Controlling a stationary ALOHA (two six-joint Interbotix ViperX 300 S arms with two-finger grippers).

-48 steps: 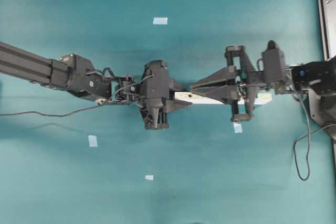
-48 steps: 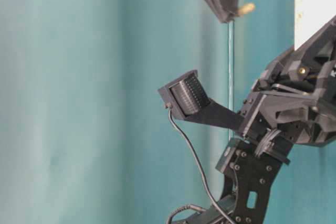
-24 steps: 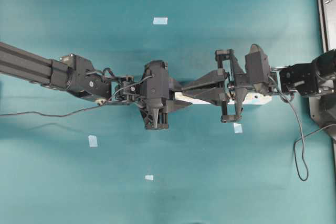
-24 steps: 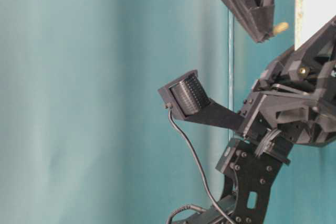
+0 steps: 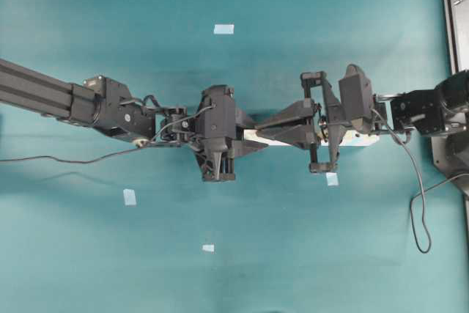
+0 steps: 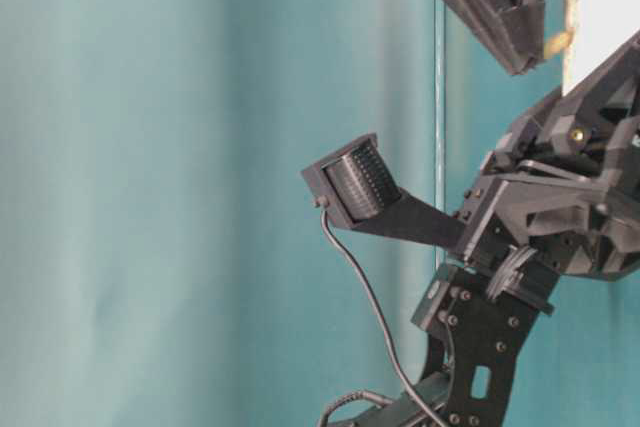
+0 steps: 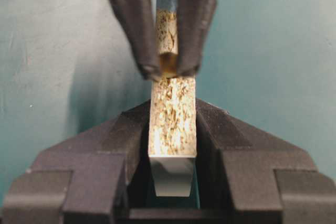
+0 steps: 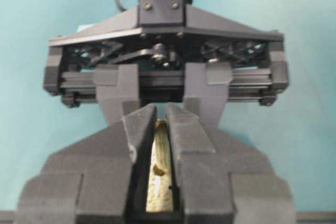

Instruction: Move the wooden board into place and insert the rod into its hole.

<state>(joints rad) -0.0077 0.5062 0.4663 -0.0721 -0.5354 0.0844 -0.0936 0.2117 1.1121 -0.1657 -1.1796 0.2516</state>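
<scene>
The wooden board (image 5: 363, 138) is on the table, standing on its long edge, speckled edge (image 7: 172, 114) up. My left gripper (image 5: 253, 139) is shut on one end of it, fingers on both faces (image 7: 172, 129). My right gripper (image 5: 258, 128) reaches in from the right over the board, shut on the rod (image 7: 168, 66). The rod's cream tip (image 6: 557, 43) sticks out of the fingertips (image 6: 530, 42) and meets the board's edge (image 6: 605, 7). In the right wrist view a small dark hole (image 8: 157, 170) shows in the edge between the right fingers (image 8: 142, 129).
Pale-blue tape squares lie on the teal table (image 5: 223, 29), (image 5: 130, 196), (image 5: 208, 248), (image 5: 332, 178). A dark frame (image 5: 451, 20) runs along the right edge. A cable (image 5: 419, 210) loops below the right arm's base.
My right gripper has moved left along the board and lowered the rod until its tip meets the board's edge. The left gripper and the board have stayed still.
</scene>
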